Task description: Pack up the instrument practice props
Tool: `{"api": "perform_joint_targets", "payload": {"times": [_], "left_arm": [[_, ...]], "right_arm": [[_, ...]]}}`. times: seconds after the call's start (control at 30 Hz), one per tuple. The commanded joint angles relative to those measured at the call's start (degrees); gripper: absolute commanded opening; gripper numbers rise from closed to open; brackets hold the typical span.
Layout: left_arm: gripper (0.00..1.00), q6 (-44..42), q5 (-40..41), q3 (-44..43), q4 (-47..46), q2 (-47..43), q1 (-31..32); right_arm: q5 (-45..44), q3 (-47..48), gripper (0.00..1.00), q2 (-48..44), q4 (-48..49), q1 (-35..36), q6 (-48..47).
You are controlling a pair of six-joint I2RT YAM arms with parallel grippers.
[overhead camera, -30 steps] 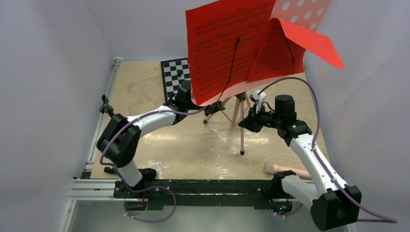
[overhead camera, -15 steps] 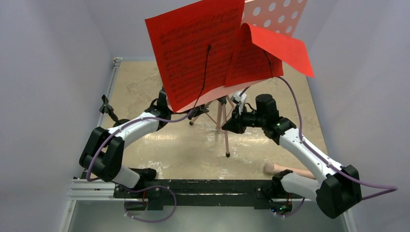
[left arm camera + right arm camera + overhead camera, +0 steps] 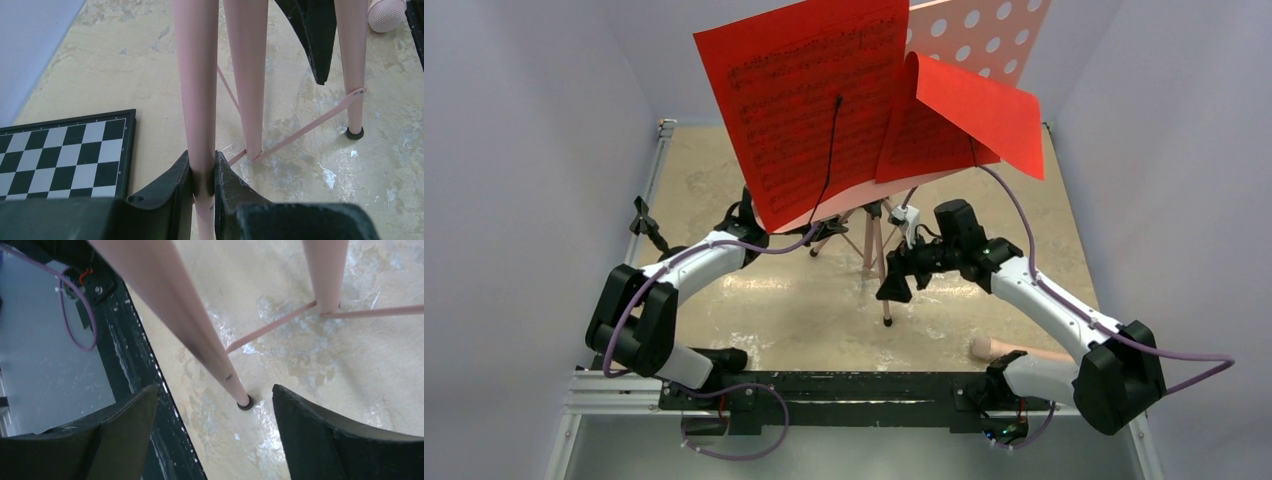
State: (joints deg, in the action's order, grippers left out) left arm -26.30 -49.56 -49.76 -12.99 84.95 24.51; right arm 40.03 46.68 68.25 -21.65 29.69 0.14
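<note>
While the pink music stand (image 3: 989, 25) stands roughly upright mid-table, long axis vertical and its perforated desk facing the arms, your left gripper (image 3: 203, 172) is clamped on one smooth, thin tubular leg. Curling red printed sheets (image 3: 814, 100) cover the desk. Your right gripper (image 3: 215, 405) gapes wide around another leg. A peach tube (image 3: 1014, 350) lies near the right arm's base.
</note>
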Motion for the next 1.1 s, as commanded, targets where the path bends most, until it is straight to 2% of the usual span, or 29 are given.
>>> {"api": "perform_joint_targets", "payload": {"times": [0.0, 0.1, 0.23, 0.27, 0.3, 0.33, 0.37, 0.63, 0.8, 0.97, 1.07], "left_arm": [[0.12, -4.26, 2.11, 1.02, 2.47, -0.67, -2.38], [0.4, -1.85, 3.6, 1.49, 1.14, -1.46, -2.38], [0.61, 3.15, 5.19, 2.83, -1.57, -3.12, -2.38], [0.76, 3.87, 5.41, 3.79, -2.44, -3.76, -2.37], [0.85, 4.64, 5.62, 5.15, -3.89, -4.4, -2.36], [0.92, 4.84, 5.95, 6.28, -4.88, -5.12, -2.43], [0.95, 4.9, 6.6, 7.73, -5.58, -5.94, -2.37], [0.96, 7.55, 10.58, 15.13, -9.67, -13.13, -2.36], [0.99, 1.91, 9.68, 17.99, -5.54, -19.26, -2.28], [0.99, -3.59, 9.67, 20.48, 1.16, -25.99, -1.86], [0.99, -5.4, 9.87, 20.45, 6.99, -29.26, 0.48]], "right_arm": [[1.5, 3.59, 0.95, -1.3, -7.51, 0.31, -5.23], [0.58, 4.33, 0.99, -2.28, -10.26, 0.26, -7.47], [-0.76, 4.69, 0.99, -3.72, -12.86, 0.25, -9.28], [-1.32, 4.59, 0.99, -3.94, -13.11, 0.26, -9.36], [-1.91, 4.57, 0.99, -4.23, -13.35, 0.22, -9.33], [-2.3, 4.49, 0.99, -4.46, -13.63, 0.25, -9.62], [-2.83, 4.54, 0.99, -4.58, -13.94, 0.23, -9.93], [-10.23, 6.12, 0.99, -8.37, -22.8, 0.19, -15.4], [-17.75, 5.59, 0.99, -15.43, -28.91, 0.06, -20.47], [-22.41, 7.49, 0.99, -21.1, -36.1, 0.1, -18.87], [-28.39, 10.82, 0.99, -23.48, -40.04, 0.05, -16.97]]}}
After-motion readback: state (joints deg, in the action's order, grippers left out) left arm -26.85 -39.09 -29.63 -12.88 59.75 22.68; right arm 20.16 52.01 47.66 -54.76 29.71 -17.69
